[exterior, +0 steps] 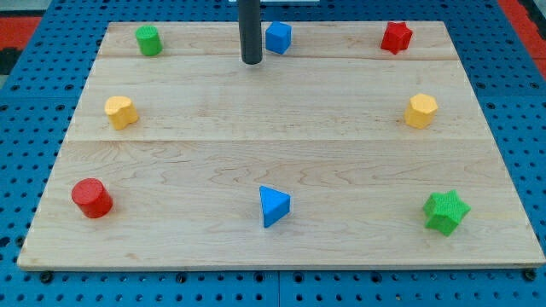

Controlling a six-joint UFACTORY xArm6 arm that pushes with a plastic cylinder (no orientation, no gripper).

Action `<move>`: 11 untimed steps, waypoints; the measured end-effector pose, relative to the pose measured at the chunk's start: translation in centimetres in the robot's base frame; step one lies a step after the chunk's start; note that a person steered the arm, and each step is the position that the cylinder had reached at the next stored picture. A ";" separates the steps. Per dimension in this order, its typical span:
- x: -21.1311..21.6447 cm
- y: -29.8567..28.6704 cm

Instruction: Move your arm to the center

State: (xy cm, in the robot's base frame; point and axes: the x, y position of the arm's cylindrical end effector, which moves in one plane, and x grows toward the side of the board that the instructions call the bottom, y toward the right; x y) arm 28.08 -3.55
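Tabletop (281,128) is bare at its centre, the task's goal, with blocks only round the edges. Rod ends at my tip (251,62), just to the view's left of the blue cube (278,37), apart from it. No claw is fitted, so none opens or closes. Judged step: approach not yet done. Next move: slide toward the view's bottom, stopping well short of the blue triangular block (273,205).

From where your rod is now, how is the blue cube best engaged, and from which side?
No grip is possible; I only push. My tip sits just left of the blue cube. Its flat left face is nearest, so press there, from the view's left.
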 end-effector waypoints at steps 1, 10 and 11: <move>0.0 0.0; 11.1 -3.0; 11.1 -3.0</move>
State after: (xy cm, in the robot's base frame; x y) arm 39.22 -6.56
